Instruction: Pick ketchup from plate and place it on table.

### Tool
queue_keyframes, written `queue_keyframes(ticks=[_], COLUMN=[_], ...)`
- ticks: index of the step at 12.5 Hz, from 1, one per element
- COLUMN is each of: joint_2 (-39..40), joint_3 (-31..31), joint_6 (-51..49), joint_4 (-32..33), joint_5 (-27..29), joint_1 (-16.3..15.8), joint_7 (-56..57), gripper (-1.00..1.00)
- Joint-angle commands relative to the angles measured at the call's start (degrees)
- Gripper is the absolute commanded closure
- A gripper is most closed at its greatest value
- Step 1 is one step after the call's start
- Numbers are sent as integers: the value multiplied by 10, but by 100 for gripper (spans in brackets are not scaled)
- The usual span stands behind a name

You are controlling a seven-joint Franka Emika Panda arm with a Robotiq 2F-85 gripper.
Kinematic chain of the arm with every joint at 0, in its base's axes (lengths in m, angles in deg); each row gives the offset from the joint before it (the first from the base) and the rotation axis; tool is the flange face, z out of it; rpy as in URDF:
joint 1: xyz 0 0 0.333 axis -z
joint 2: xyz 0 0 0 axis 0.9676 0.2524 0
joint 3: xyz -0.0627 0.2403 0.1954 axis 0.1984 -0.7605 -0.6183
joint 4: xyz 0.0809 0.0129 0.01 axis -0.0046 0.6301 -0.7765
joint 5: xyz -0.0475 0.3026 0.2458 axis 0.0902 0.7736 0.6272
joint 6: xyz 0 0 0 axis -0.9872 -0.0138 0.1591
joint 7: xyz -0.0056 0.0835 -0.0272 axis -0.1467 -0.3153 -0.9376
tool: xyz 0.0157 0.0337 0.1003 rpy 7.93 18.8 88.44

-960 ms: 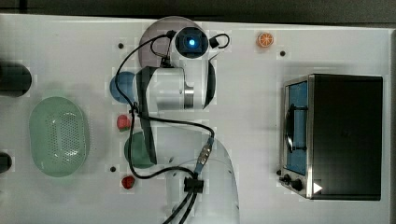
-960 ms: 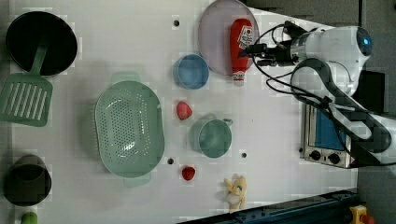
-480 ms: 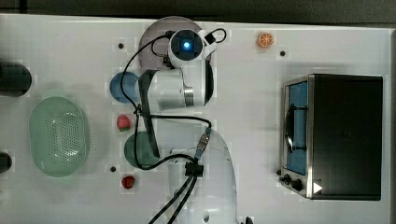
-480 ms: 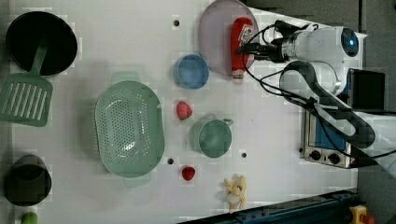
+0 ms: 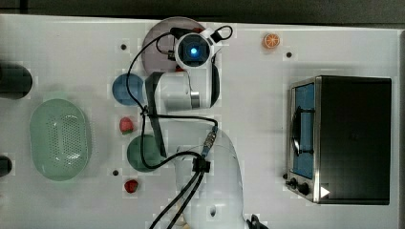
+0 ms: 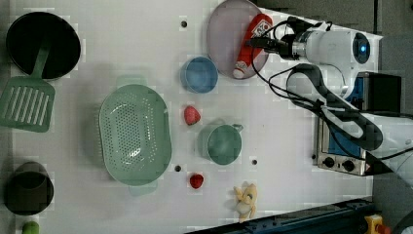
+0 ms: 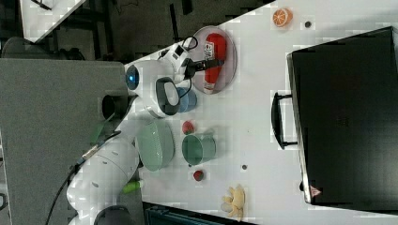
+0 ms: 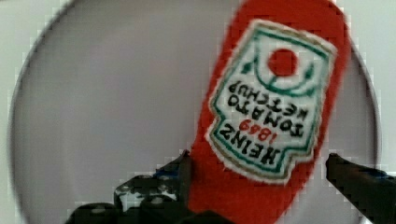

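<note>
- Although the table [image 6: 122,48] was the widest thing in sight, white and dotted with small dark holes, none of its bare stretches held the bottle yet; the placing half of the job was wholly undone.
- The arm [image 5: 210,186] reached from the top view's lower edge up to the plate, its white bulk covering most of what lay beneath it in the top view.
- The plate [image 6: 221,34], a flat mauve disc, sat near the far edge of the table in the left view, just beside a small blue dish [image 6: 199,74].
- The ketchup [image 6: 249,45] lay flat on the plate, its whitish cap end at the rim nearest the blue dish, its label [image 8: 271,100] facing up.
- The gripper [image 8: 261,175] stood over the bottle with its fingers [image 8: 175,175] spread, one on each side of the red body (one looked to be at or very near the bottle's side, the other plainly apart from it), so nothing was pinched.
- By my judgement the approach was all but done; closing, lifting, carrying off the plate and setting down remained.
- Hard to make out: whether the nearer finger truly touched the bottle, and how high the tips hung above the plate. The bottle's lower body ran out of the wrist view.
</note>
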Motion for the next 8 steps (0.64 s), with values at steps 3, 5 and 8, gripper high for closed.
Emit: queue_keyframes(ticks=[3, 5, 8], joint_2=[5, -3, -48], joint_3=[2, 3, 4], joint_6=[11, 12, 3], joint_4=[1, 1, 7], joint_5=[3, 3, 3], joint_1=[-1, 0, 2], joint_7=[25, 25, 23], gripper=[-23, -23, -23])
